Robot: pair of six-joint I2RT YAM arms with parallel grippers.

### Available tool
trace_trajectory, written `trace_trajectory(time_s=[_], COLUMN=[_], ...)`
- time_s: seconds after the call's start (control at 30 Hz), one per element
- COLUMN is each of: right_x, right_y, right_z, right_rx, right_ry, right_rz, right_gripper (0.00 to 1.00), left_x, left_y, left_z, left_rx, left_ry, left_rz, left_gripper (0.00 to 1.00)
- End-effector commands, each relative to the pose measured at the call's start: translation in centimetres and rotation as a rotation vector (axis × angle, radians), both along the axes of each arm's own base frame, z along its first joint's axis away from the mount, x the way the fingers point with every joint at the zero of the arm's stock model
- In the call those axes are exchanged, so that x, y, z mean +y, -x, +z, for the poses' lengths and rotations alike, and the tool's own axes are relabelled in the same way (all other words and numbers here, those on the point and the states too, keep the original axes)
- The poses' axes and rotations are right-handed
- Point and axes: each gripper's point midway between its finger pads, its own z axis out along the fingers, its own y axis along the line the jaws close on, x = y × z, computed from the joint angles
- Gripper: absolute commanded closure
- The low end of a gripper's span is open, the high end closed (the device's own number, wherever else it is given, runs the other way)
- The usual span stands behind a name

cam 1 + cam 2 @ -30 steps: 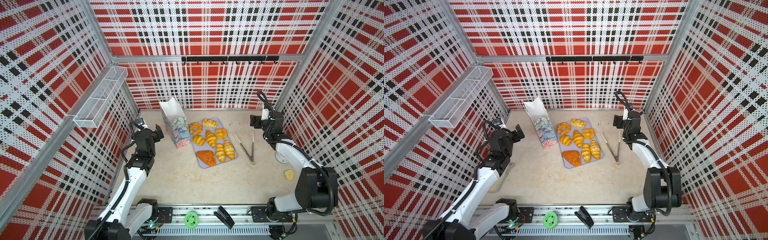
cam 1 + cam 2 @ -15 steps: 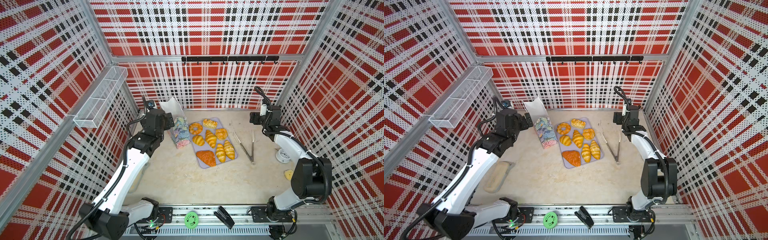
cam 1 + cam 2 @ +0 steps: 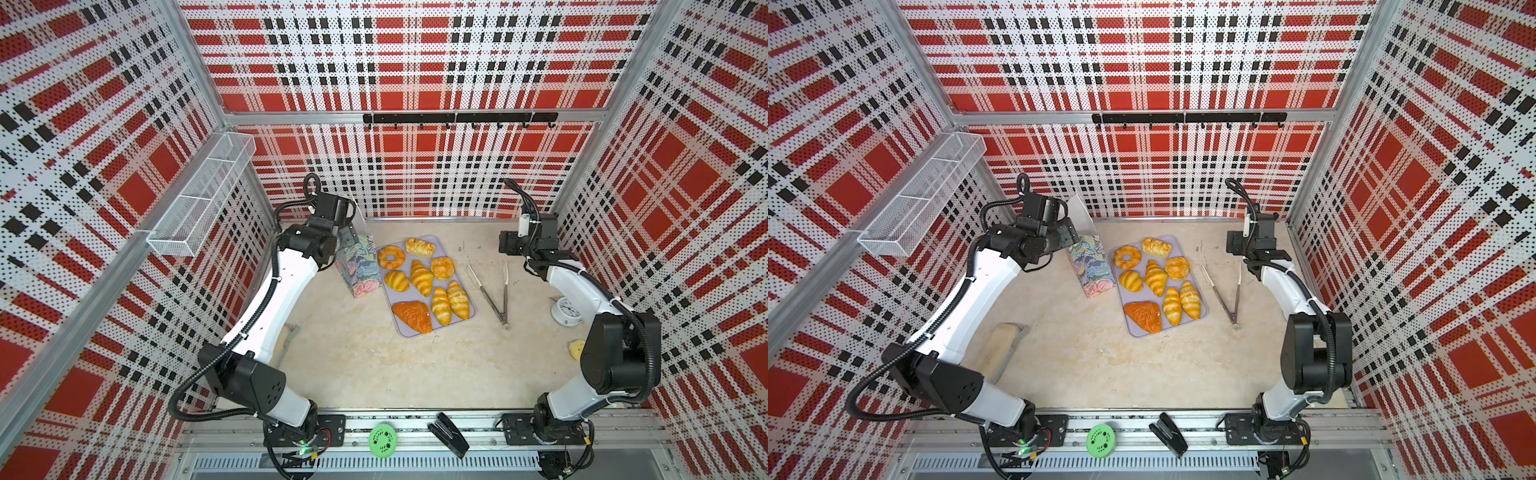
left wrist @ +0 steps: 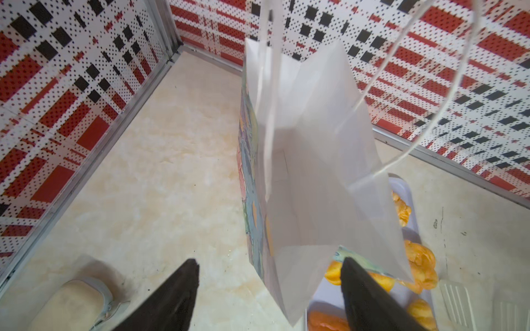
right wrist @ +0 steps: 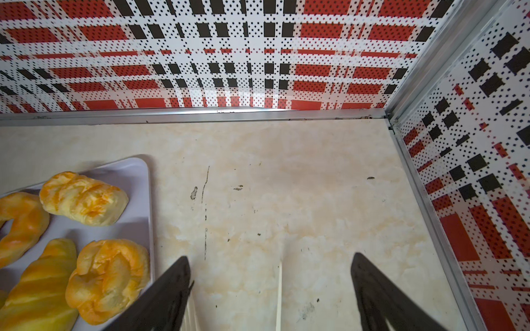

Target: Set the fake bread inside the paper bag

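Fake bread, all eight pieces, lies on the lilac tray at centre frame in both top views, with the paper bag standing upright just left of it. The left gripper hangs wide open over the bag's rim, clamping nothing. The right gripper gapes empty above the table.

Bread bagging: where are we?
Done: nothing. All eight bread pieces lie on the tray, and the bag looks empty. In hand: left hand open at the bag's rim; right hand open over the tongs, holding nothing. Left: all eight pieces.
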Motion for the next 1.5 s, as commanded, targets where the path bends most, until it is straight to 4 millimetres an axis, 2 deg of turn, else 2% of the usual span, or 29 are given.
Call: trace_trajectory(time_s=[0.0, 0.3, 0.5, 0.7, 0.93, 1.13, 1.3, 1.47], right_x=[-0.4, -0.4, -0.5, -0.8, -1.2, -1.5, -1.6, -1.6], right_y=[-0.2, 0.0, 0.0, 0.5, 1.6, 2.0, 2.1, 2.4], right_z=[0.8, 0.0, -0.1, -0.3, -1.0, -1.0, -0.9, -1.1], right_rx=[-0.006, 0.016, 0.027, 0.044, 0.071, 0.073, 0.073, 0.081], right_ry=[0.036, 0.032, 0.034, 0.045, 0.047, 0.041, 0.035, 0.032], right_rz=[-0.003, -0.005, -0.013, -0.025, -0.04, -0.049, -0.054, -0.055], right_gripper=[0.12, 0.12, 0.12, 0.12, 0.12, 0.12, 0.12, 0.13], left_x=[1.1, 1.3, 1.2, 1.1, 1.1, 1.8, 1.9, 2.1], left_y=[0.2, -1.6, -2.9, -3.7, -3.8, -3.6, -3.4, -3.3], left_z=[-0.2, -0.9, -1.7, -2.2, -2.3, -2.0, -2.2, -1.9], left_rx=[0.033, 0.058, 0.077, 0.092, 0.097, 0.096, 0.103, 0.1], left_ry=[0.053, 0.072, 0.073, 0.071, 0.078, 0.085, 0.103, 0.106], left_rz=[0.067, 0.078, 0.074, 0.061, 0.044, 0.036, 0.007, -0.017], left_gripper=[0.27, 0.43, 0.46, 0.59, 0.76, 0.85, 0.98, 1.0])
